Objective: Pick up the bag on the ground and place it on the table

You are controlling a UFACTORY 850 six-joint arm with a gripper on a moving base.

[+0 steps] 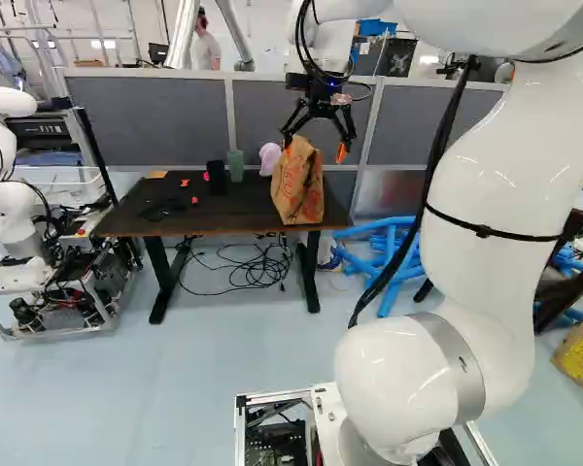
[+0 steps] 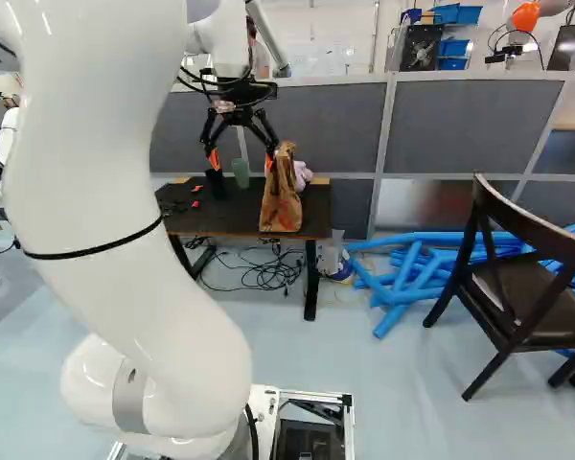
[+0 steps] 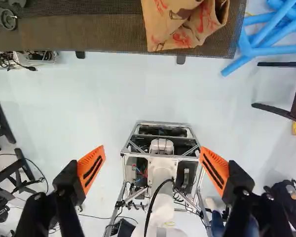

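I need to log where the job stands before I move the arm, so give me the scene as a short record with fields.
bag: brown paper, standing on the table, close to its front edge
gripper: open, nothing between its fingers
also on table: green cup, pink object, small red pieces
under table: tangled black cables
floor beside table: blue tubes, dark chair
task state: bag on table, released
caution: bag's place near the edge may leave little margin if nudged
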